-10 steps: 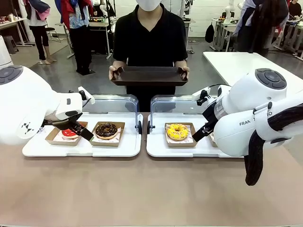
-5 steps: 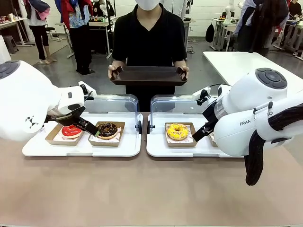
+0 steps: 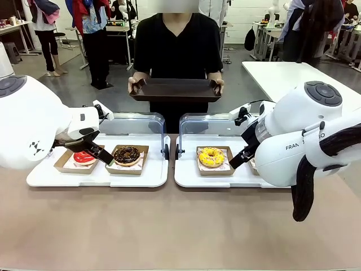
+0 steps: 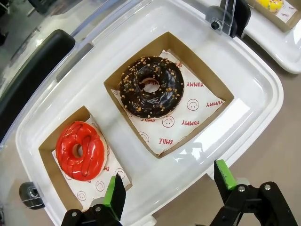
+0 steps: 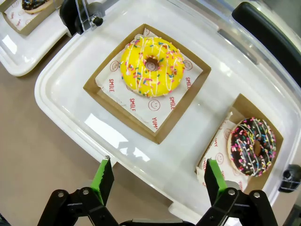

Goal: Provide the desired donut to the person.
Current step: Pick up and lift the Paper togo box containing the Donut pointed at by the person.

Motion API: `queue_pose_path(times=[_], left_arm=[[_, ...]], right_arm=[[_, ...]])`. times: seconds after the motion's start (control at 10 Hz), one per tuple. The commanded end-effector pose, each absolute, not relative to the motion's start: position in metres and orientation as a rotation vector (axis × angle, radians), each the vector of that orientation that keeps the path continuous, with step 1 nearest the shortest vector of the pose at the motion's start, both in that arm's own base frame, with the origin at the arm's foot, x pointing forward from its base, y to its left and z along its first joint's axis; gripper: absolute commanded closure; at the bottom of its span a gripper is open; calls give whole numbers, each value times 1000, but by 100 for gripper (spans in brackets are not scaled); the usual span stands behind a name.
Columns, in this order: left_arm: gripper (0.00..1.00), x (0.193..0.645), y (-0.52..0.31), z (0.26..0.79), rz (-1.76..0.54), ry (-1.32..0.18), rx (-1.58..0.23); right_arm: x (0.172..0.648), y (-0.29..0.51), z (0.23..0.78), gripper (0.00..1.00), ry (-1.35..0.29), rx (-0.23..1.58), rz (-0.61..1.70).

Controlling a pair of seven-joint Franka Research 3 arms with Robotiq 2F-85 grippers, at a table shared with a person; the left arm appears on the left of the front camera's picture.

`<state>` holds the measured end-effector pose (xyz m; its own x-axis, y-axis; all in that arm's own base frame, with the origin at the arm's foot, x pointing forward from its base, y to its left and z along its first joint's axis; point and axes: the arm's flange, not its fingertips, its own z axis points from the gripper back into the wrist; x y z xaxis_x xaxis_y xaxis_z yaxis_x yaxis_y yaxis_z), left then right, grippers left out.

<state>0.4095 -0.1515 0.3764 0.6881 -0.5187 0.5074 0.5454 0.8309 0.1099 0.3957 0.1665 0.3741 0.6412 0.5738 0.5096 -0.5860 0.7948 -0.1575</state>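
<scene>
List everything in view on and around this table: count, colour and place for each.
red donut: one, red, left tray
nut donut: one, chocolate, left tray
yellow donut: one, yellow, right tray
sprinkle donut: one, chocolate, right tray
boxes: four, brown card, one under each donut
left tray: one, white, on table
right tray: one, white, beside it
lids: two, clear, raised behind trays
dark tray: one, brown, held by person
table: one, tan
person: one, black shirt, far side
left gripper: one, black, green pads, open over left tray
right gripper: one, same, open over right tray
</scene>
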Motion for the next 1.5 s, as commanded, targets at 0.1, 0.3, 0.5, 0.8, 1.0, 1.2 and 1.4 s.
queue_pose_path(times=[0.1, 0.3, 0.5, 0.8, 1.0, 1.2, 1.4], left_arm=[[0, 405, -151, 377, -597, -556, -40], [0, 393, -148, 407, -587, -573, -13], [0, 371, -134, 475, -680, -547, 19], [0, 331, -128, 534, -722, -557, 100], [0, 308, -120, 572, -701, -618, 137], [0, 301, -113, 576, -669, -677, 123], [0, 305, -120, 581, -702, -626, 97]], right_arm=[[396, 167, 374, 0, -573, 23, 662], [375, 161, 410, 0, -617, -5, 672], [345, 148, 480, 0, -645, -52, 669], [294, 136, 550, 0, -660, -125, 699], [264, 136, 577, 0, -684, -163, 717], [257, 132, 574, 0, -680, -163, 727], [260, 130, 583, 0, -692, -142, 714]])
